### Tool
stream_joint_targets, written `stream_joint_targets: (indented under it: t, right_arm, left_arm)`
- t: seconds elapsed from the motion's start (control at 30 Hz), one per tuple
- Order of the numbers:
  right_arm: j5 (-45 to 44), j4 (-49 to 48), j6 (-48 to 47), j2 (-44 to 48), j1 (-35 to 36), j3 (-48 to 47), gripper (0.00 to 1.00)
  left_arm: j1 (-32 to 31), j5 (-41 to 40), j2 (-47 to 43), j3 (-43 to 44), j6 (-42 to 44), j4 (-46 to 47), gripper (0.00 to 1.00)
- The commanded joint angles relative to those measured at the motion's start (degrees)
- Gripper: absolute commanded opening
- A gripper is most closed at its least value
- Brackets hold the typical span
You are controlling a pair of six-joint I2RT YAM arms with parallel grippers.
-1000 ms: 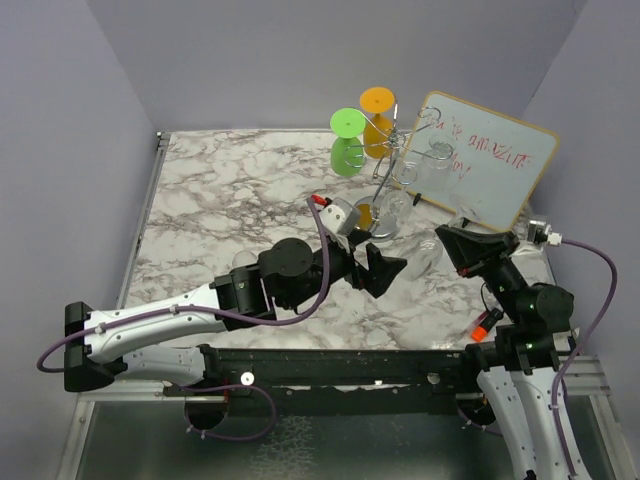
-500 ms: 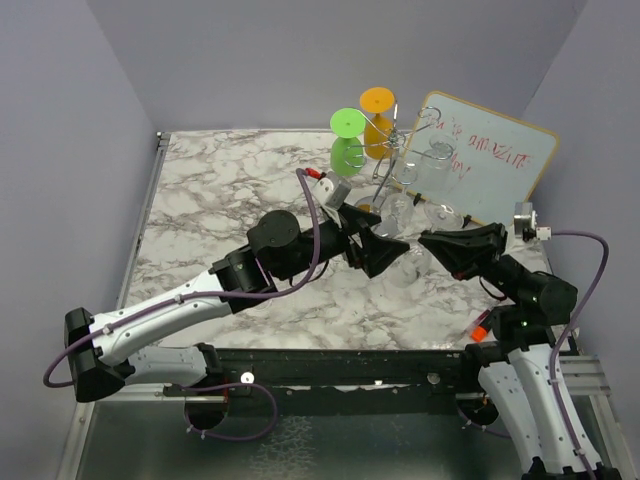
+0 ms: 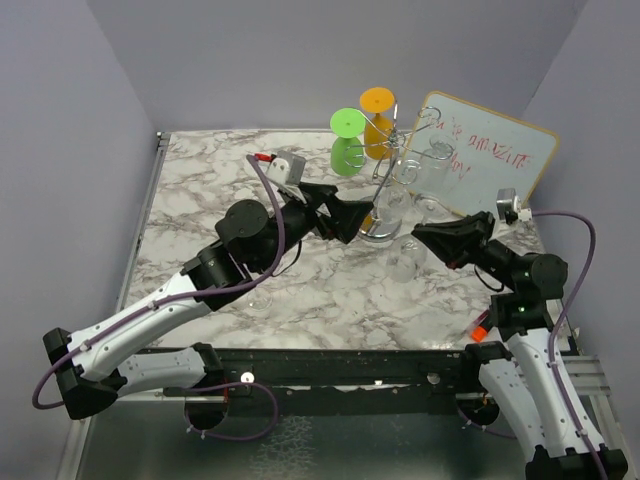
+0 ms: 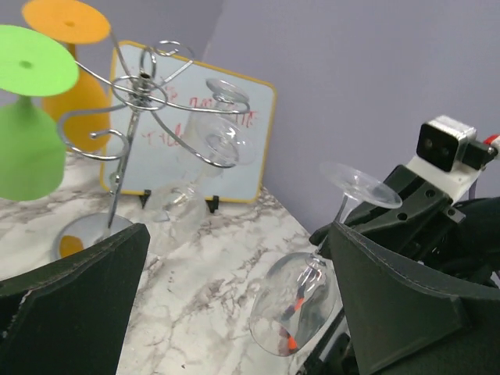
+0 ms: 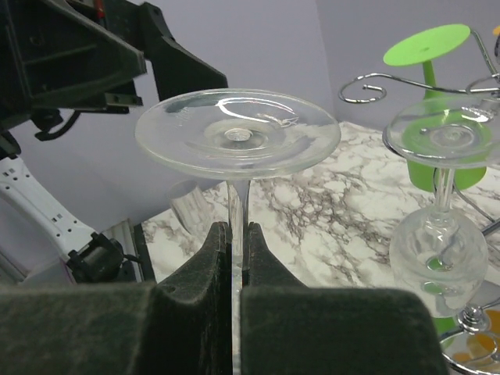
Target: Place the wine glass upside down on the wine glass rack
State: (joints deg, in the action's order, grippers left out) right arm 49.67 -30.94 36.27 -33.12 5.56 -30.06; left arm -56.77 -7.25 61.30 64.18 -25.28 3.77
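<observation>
My right gripper is shut on the thin stem of a clear wine glass. The glass hangs upside down, foot up and bowl below the fingers. In the top view the wine glass hangs just right of and nearer than the round base of the wine glass rack. The chrome rack has curled arms on top. My left gripper is wide open and empty just left of that base, and its fingers frame the scene.
On the rack hang a green glass, an orange glass and a clear glass. A white board with red writing leans behind it. Another clear glass stands on the marble table near the left arm.
My left gripper, still open, has drawn back and left from beside the glass to the rack's left side. The right gripper has carried the glass slightly left toward the rack.
</observation>
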Motion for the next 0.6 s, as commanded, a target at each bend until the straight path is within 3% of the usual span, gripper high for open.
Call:
stream_joint_targets:
  t: [0.0, 0.33, 0.43, 0.57]
  right_arm:
    - [-1.0, 3.3, -4.1, -1.1, 0.2, -2.9, 0.01]
    - [-3.6, -1.2, -1.1, -3.9, 2.7, -3.9, 0.01]
    - [-6.9, 0.6, -3.5, -5.6, 6.8, -5.9, 0.01]
    - [-14.7, 8.2, -12.3, -9.3, 16.2, -10.9, 0.01]
  left_arm:
    - [0.3, -12.6, -2.5, 1.6, 1.6, -3.7, 0.98]
    - [0.9, -25.3, -3.3, 3.1, 1.5, -8.8, 0.98]
    - [1.1, -34.5, -2.2, 4.9, 0.6, -13.4, 0.99]
    - [1.5, -37.9, -0.8, 6.8, 2.2, -16.3, 0.99]
